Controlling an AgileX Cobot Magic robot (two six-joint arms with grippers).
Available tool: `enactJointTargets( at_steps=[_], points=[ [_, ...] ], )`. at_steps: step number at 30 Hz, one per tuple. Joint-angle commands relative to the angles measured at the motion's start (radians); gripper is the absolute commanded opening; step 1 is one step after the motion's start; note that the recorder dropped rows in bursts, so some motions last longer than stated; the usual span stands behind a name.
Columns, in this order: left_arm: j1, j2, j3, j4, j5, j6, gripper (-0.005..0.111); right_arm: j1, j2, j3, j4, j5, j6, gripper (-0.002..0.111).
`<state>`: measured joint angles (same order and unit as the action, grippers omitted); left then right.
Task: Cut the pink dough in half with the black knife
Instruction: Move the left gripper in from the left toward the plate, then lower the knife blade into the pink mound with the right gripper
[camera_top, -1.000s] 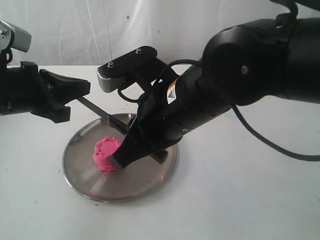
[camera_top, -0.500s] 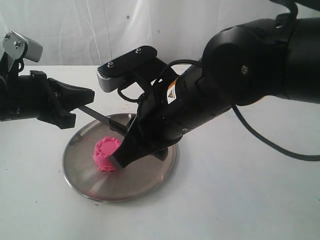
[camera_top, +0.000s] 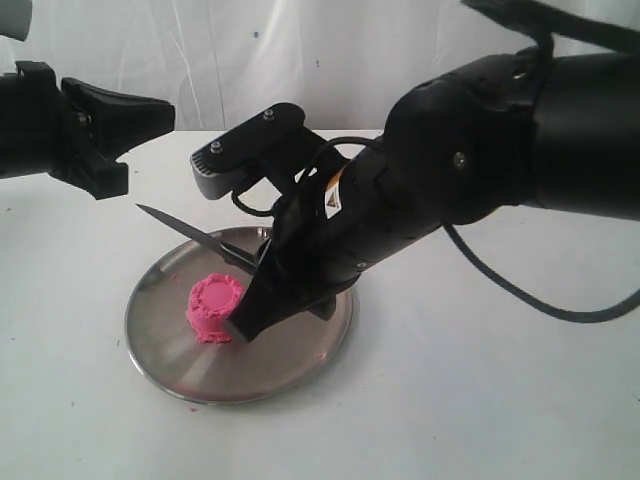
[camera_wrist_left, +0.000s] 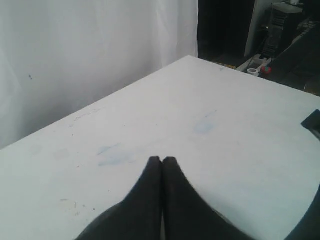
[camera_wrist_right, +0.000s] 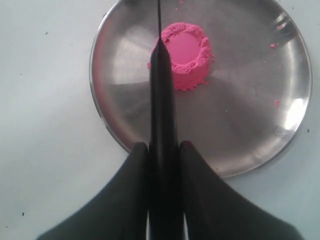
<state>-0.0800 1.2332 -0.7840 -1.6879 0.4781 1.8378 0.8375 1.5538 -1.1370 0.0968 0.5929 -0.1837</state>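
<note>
The left claw (camera_wrist_left: 161, 162) had let go of the blade's tip and lifted up and back toward the left edge of the exterior view. It was clenched on nothing, its fingertips pressed together. The right claw (camera_wrist_right: 163, 149) alone carried the black knife (camera_top: 195, 236), grasping its handle.

The pink dough (camera_top: 213, 305) stood whole on the left part of the steel plate (camera_top: 275, 368), apart from the rim. The knife's long axis ran from the right claw out over the plate toward the left. It was raised and sloping, and its point reached past the plate's far rim. It seemed to hang above the dough without touching.

In the right wrist view the blade line passed along the dough's edge, not over its flat top. The cut would likely need a small sideways shift toward the dough's middle before pressing down. The right arm was the nearer by far. Bare plate lay around the dough and open bench (camera_top: 480, 400) around the plate.
</note>
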Motion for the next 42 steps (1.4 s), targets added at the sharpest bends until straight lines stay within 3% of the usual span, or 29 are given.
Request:
enactJointTargets(
  at_steps=[1, 8, 24, 42],
  points=[
    [-0.003, -0.01, -0.004, 0.046, -0.012, -0.069, 0.0, 0.0, 0.03, -0.007, -0.02, -0.027, 0.01, 0.0],
    [-0.003, -0.003, 0.031, 0.059, -0.016, -0.071, 0.0, 0.0, 0.049, -0.007, -0.107, -0.049, 0.109, 0.0],
    [-0.003, 0.134, 0.054, 0.029, -0.017, -0.044, 0.0, 0.0, 0.114, 0.069, -0.085, -0.092, 0.09, 0.0],
    [-0.003, 0.141, 0.054, 0.029, -0.015, -0.044, 0.0, 0.0, 0.15, 0.08, -0.071, -0.147, 0.09, 0.0]
  ],
)
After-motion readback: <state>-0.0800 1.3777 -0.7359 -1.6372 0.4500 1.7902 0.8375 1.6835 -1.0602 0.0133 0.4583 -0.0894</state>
